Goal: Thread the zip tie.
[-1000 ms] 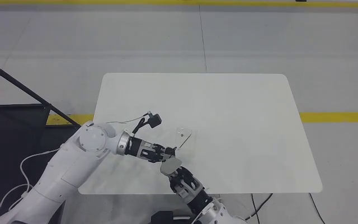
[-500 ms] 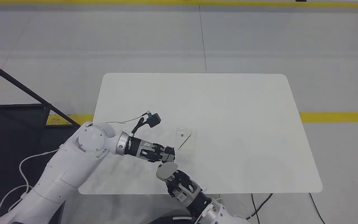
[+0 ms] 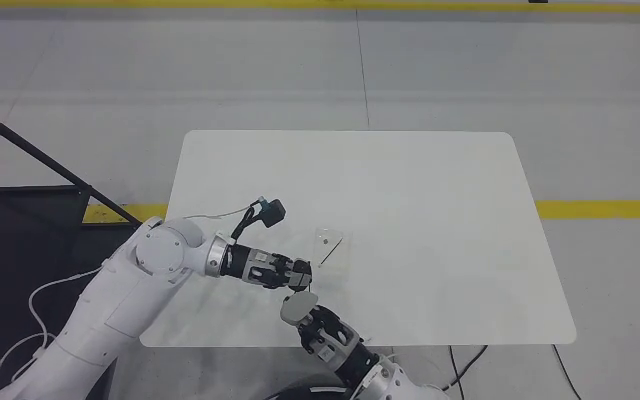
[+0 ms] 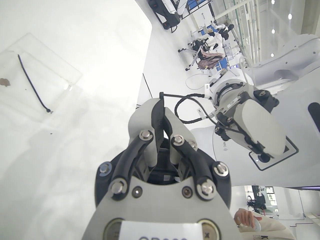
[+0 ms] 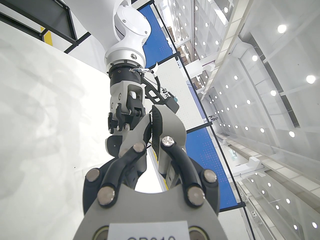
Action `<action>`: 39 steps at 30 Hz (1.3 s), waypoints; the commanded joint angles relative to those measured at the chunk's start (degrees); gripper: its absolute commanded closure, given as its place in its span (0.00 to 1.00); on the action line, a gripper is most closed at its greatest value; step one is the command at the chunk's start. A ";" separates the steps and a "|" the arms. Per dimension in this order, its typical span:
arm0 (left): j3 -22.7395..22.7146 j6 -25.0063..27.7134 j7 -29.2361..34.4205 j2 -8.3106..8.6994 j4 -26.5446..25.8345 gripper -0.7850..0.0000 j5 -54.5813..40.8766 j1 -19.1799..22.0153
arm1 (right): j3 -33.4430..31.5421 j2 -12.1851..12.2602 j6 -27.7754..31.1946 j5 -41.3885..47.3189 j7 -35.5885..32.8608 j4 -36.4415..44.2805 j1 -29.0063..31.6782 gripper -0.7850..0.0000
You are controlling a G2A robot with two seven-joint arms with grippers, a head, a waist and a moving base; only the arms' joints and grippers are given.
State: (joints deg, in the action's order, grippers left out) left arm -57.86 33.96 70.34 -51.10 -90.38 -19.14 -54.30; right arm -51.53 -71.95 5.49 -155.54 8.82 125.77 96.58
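My left gripper [image 3: 302, 272] hovers over the white table [image 3: 430, 200] near its front edge. In the left wrist view the left gripper [image 4: 161, 102] is shut on a thin black zip tie [image 4: 162, 94], whose end pokes out past the fingertips. My right gripper [image 3: 293, 304] is just in front of it, close to the table edge. In the right wrist view the right gripper [image 5: 151, 113] has its pads pressed together, and I cannot make out anything between them. A second black zip tie [image 4: 31, 83] lies on a clear plastic sheet [image 3: 330, 240].
The clear plastic sheet [image 4: 55, 61] lies flat just beyond both grippers. A black frame [image 3: 45, 160] stands off the table's left side. The table's right half and far part are bare white surface.
The right gripper has shifted a little left and back toward the front table edge, away from the left gripper. The left gripper has barely moved.
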 commanded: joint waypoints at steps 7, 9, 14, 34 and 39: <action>-1.53 2.66 -2.68 0.58 -2.30 1.00 3.08 -1.62 | -0.24 0.30 -0.16 0.67 0.66 0.13 0.11 1.00; -1.94 3.36 -3.37 0.74 -2.81 1.00 3.38 -2.11 | -0.36 0.40 -0.15 0.92 1.08 0.24 0.17 1.00; -2.89 2.82 -4.02 1.02 -2.95 1.00 2.63 -3.13 | -0.64 0.69 -0.19 1.67 2.44 0.54 0.43 1.00; -3.00 2.01 -7.19 1.01 -5.14 1.00 7.43 -4.43 | -0.98 0.89 -0.43 2.59 3.23 0.78 0.68 1.00; -3.52 3.66 -8.08 1.10 -5.59 1.00 8.38 -5.19 | -0.87 0.91 -0.24 3.18 2.64 0.38 0.12 1.00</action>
State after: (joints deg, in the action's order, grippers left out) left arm -61.20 37.22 62.45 -50.04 -95.90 -10.87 -59.34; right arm -52.44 -71.06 5.16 -152.41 11.58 126.18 96.79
